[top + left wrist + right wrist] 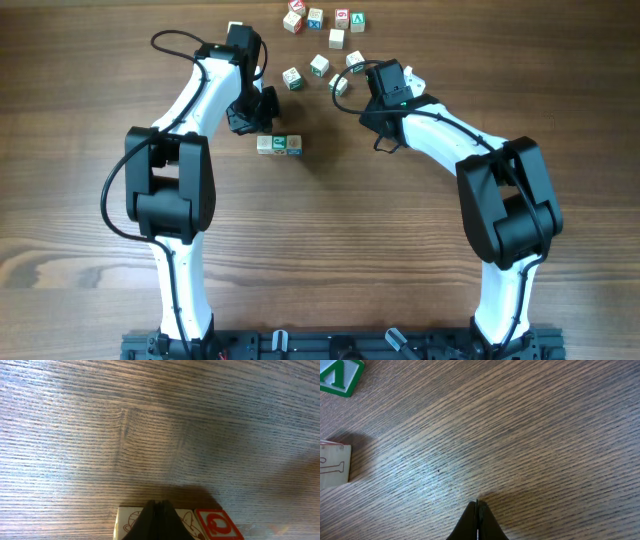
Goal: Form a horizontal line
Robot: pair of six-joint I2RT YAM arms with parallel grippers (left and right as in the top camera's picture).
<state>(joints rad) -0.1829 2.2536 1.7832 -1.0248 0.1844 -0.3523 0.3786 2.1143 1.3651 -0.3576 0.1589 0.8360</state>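
The horizontal line (pixel 279 145) is a short row of three pale cubes side by side at mid-table, its middle one green-marked. My left gripper (pixel 262 125) is shut, with its tip just behind the row's left end. In the left wrist view the shut gripper (pixel 156 505) covers part of a pale cube with a brown drawing (pixel 129 519). A red-marked cube (pixel 217 525) sits right beside that one. My right gripper (pixel 372 88) is shut too, over bare wood among loose cubes. In the right wrist view this gripper (pixel 477 506) holds nothing.
Several loose letter cubes lie scattered at the far side, such as the ones at the back (pixel 315 17) and nearer ones (pixel 292 78) (pixel 340 85). A green-marked cube (pixel 340 375) and a pale cube (pixel 334 465) lie left of the right gripper.
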